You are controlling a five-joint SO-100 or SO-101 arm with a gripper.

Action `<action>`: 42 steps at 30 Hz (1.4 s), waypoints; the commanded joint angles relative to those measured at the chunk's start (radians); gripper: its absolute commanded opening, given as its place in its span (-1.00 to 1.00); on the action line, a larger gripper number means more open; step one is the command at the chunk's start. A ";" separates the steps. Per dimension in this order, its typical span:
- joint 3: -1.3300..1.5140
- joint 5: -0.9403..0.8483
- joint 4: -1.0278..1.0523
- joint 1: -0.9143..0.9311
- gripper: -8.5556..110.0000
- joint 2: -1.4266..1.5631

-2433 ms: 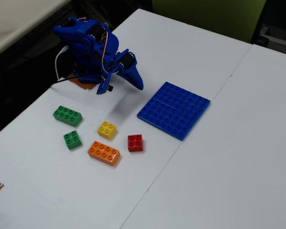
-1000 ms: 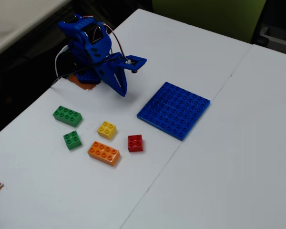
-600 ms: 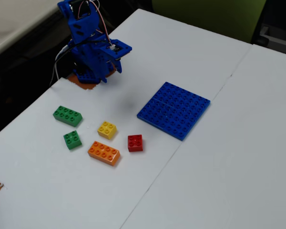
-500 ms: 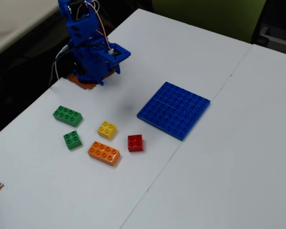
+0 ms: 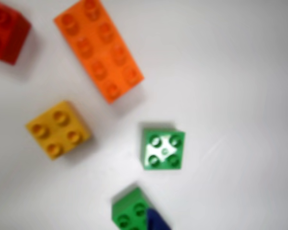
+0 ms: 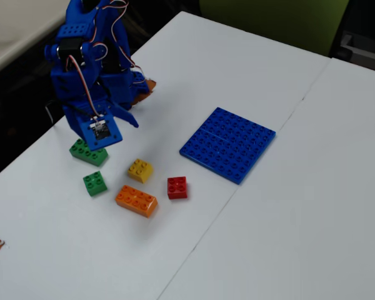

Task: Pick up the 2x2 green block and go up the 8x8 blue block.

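Note:
The 2x2 green block (image 6: pixel 95 182) lies flat on the white table, left of the yellow, orange and red bricks; in the blurred wrist view it (image 5: pixel 163 149) sits near the middle. The 8x8 blue block (image 6: pixel 228 144) lies flat to the right and is outside the wrist view. My blue gripper (image 6: pixel 115 122) hangs above the long green brick (image 6: pixel 86 153), up and left of the 2x2 green block and clear of it. Only one blue fingertip (image 5: pixel 156 222) shows at the bottom edge of the wrist view, so how the jaws stand is unclear.
A yellow brick (image 6: pixel 140 169), a red brick (image 6: pixel 177 187) and a long orange brick (image 6: pixel 136 200) lie just right of the 2x2 green block. The wrist view shows the yellow (image 5: pixel 57 128), orange (image 5: pixel 98 48) and red (image 5: pixel 7 31) bricks too. The table's left edge is close.
The arm has unfolded from its tucked pose by the base, swung left and dropped over the long green brick. No brick has moved.

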 commanded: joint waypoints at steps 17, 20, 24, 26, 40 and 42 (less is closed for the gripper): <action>-0.103 -0.161 -0.311 0.129 -0.12 -0.353; -0.103 -0.179 -0.313 0.155 -0.13 -0.380; -0.103 -0.201 -0.318 0.181 -0.12 -0.417; -0.103 -0.201 -0.328 0.183 -0.14 -0.431; -0.103 -0.121 -0.407 0.146 -0.25 -0.420; -0.103 -0.110 -0.416 0.141 -0.32 -0.423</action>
